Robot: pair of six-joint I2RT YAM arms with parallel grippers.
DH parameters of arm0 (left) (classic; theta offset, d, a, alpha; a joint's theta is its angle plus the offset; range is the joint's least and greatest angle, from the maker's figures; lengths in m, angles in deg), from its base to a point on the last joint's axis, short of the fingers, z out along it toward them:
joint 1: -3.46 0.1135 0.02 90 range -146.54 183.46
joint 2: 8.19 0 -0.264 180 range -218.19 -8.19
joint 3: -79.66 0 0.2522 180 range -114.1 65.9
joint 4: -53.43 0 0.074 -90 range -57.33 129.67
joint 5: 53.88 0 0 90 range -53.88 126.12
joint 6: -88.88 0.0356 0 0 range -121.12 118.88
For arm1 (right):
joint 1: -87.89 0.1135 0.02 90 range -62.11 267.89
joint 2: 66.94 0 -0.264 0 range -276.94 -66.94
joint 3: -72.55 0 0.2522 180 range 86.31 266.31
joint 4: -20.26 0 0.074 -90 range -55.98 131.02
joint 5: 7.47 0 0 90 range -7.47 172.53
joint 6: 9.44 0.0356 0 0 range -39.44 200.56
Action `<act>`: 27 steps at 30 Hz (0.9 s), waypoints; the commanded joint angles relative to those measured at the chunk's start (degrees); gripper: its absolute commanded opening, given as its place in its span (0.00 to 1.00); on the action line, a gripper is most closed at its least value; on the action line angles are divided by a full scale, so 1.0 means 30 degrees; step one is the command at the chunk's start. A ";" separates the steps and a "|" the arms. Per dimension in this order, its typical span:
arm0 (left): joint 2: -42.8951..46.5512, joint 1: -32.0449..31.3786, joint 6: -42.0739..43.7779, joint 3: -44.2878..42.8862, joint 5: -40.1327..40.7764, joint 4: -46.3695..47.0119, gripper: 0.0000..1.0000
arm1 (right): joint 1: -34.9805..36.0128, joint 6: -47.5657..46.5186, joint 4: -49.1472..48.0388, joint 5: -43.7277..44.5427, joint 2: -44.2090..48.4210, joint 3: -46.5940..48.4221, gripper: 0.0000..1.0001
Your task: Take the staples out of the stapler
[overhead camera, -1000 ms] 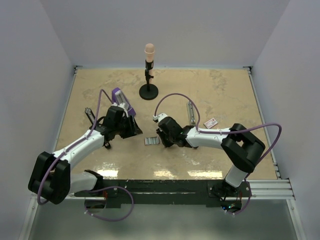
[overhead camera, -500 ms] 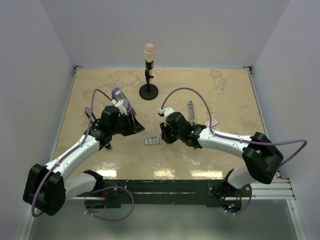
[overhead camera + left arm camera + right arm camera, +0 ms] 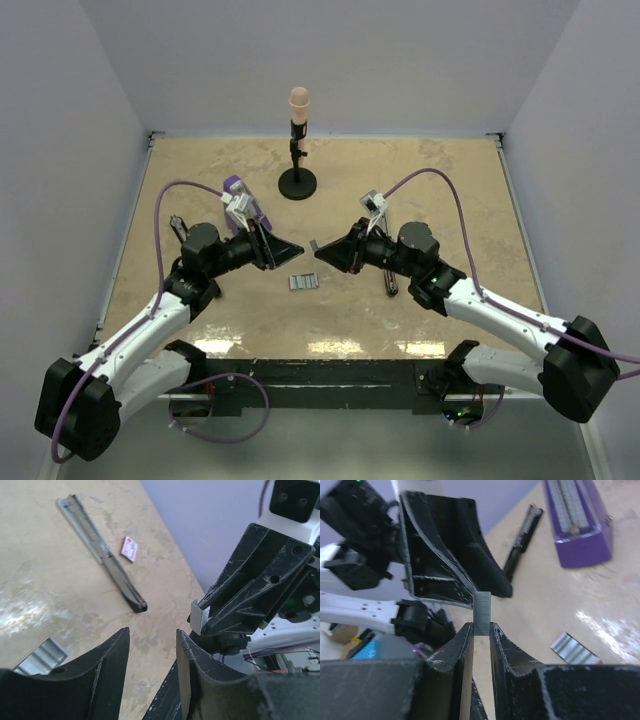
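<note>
My right gripper (image 3: 481, 626) is shut on a short silver strip of staples (image 3: 481, 612) that sticks out past its tips. It hangs above the table, tip to tip with my open left gripper (image 3: 152, 635), whose jaws hold nothing. From above, the left gripper (image 3: 288, 248) and right gripper (image 3: 322, 250) face each other a small gap apart. A wider ridged staple strip (image 3: 303, 282) lies flat on the table below them. The slim black-and-grey stapler (image 3: 100, 547) lies behind the right arm, mostly covered from above.
A purple holder (image 3: 243, 203) stands behind the left gripper. A black stand with a pink top (image 3: 298, 150) is at the back centre. A pink-and-white card (image 3: 129, 548) lies beside the stapler. A thin black bar (image 3: 178, 228) lies at the far left.
The right gripper has risen from the table beside the flat strip, carrying a short strip. Both arms drew back and swung, so the grippers now point at each other.
</note>
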 commanded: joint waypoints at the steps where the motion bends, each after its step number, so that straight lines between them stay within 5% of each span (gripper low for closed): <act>1: 0.0349 -0.0822 -0.0766 -0.0018 -0.1291 0.4051 0.47 | 0.0005 0.2625 -0.4341 -0.2209 0.0754 -0.0275 0.21; 27: 0.1170 -0.1292 -0.3987 0.1914 -0.1788 1.1638 0.48 | 0.0005 0.3300 -0.4869 -0.1947 0.2044 -0.0656 0.22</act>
